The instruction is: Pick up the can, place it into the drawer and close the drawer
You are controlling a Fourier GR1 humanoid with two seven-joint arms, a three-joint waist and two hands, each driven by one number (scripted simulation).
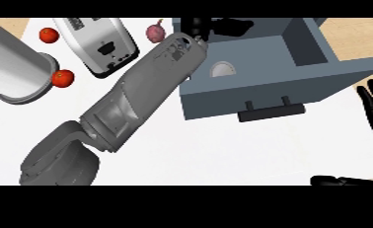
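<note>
You were at the hinge between the second and third steps. The can (222, 69) lay inside the open drawer (218, 98), near its left wall and showing only its pale top, so the placing looked done and the closing was not.

Your left robot hand (195, 25) hung over the drawer's far left corner, beyond the can and not touching it as far as could be seen. It was dark against the drawer's back wall, and you could not tell whether it was spread or curled. The grey forearm ran from the tabletop (218, 153) on the near left of the drawer, slanting up across the drawer's left edge, and it covered part of that side.

Your right robot hand (364, 98) rested at the drawer's right, just beside the front corner, open with fingers up and holding nothing.

The next move, as I judged it, called for you to lift the left arm clear of the drawer's walls first, since pushing with the forearm across the rim risked a jam. You then needed a flat contact on the front panel or the handle (271, 112), which stuck out from the drawer's near face, and a straight push away from you.
</note>
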